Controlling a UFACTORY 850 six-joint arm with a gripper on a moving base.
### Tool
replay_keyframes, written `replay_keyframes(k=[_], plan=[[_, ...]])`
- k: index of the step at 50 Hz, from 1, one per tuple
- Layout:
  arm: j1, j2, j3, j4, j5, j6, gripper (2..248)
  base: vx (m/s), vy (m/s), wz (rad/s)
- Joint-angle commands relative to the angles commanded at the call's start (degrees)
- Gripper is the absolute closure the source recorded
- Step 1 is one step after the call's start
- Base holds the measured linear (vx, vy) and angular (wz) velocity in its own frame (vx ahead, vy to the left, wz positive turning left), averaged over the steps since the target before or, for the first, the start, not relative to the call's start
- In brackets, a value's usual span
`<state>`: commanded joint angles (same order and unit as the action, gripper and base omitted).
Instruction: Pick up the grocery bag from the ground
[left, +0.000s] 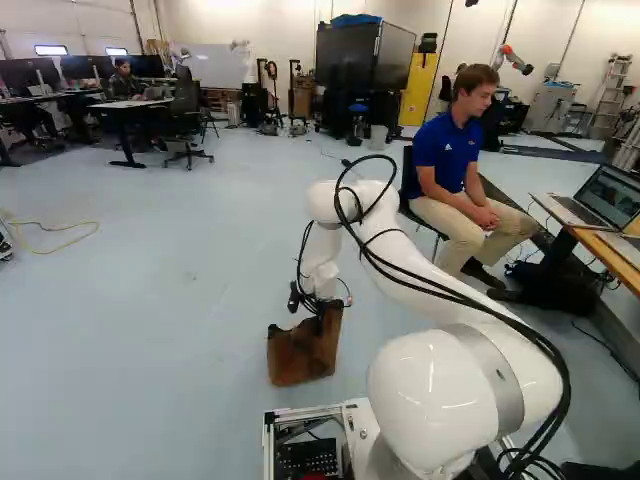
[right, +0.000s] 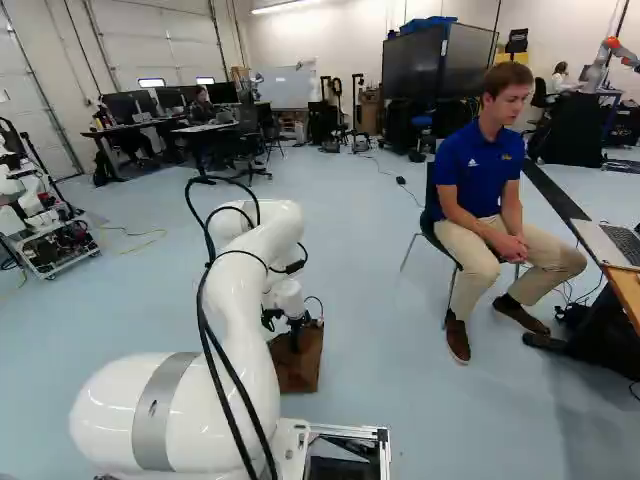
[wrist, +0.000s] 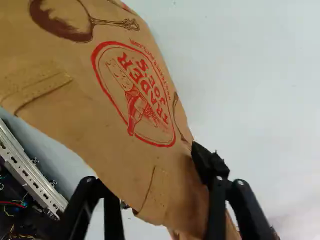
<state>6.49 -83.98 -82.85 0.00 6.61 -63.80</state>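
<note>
A pale blue-grey floor (left: 150, 280) spreads through a large room, with one yellow cable (left: 62, 240) lying on it. At the back are one whiteboard (left: 215, 68), two big dark screens (left: 346, 58) and one yellow cabinet (left: 418, 95); one ladder (left: 610, 100) stands at the right of the left base view. Two laptops (left: 608, 200) sit on one table (left: 625, 258) there, and another robot (right: 40, 215) is at the left edge of the right base view.

One brown paper grocery bag (left: 300, 355) is on the floor just ahead of the base (left: 355, 425), at the end of the one white arm (left: 415, 265), which reaches out and bends down to it. The one black gripper (right: 296, 335) is at the bag's top. In the wrist view its two fingers (wrist: 209, 167) stand well apart, unclenched, with part of the bag running between them. One finger lies against the paper; beside the other, a narrow gap shows, so the bag is not grasped. The bag's face ahead of the fingers bears one red oval emblem and one brown spoon drawing
</note>
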Motion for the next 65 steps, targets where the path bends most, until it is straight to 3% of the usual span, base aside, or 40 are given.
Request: replay_keyframes(k=[4,5,9,10,15,16,20,21,65], plan=[[0.0,0.0,0.0,0.0,0.0,0.0,94,0.0,0.0,0.0],[0.0,0.0,0.0,0.0,0.0,0.0,132,0.0,0.0,0.0],[0.0,0.0,0.0,0.0,0.0,0.0,132,0.0,0.0,0.0],[0.0,0.0,0.0,0.0,0.0,0.0,169,0.0,0.0,0.0],[0.0,0.0,0.0,0.0,0.0,0.0,169,0.0,0.0,0.0],[0.0,0.0,0.0,0.0,0.0,0.0,203,0.0,0.0,0.0],[0.0,0.1,0.1,0.0,0.0,0.0,203,0.0,0.0,0.0],[0.0,0.2,0.2,0.0,0.0,0.0,220,0.0,0.0,0.0],[0.0,17.1,14.7,0.0,0.0,0.0,222,0.0,0.0,0.0]])
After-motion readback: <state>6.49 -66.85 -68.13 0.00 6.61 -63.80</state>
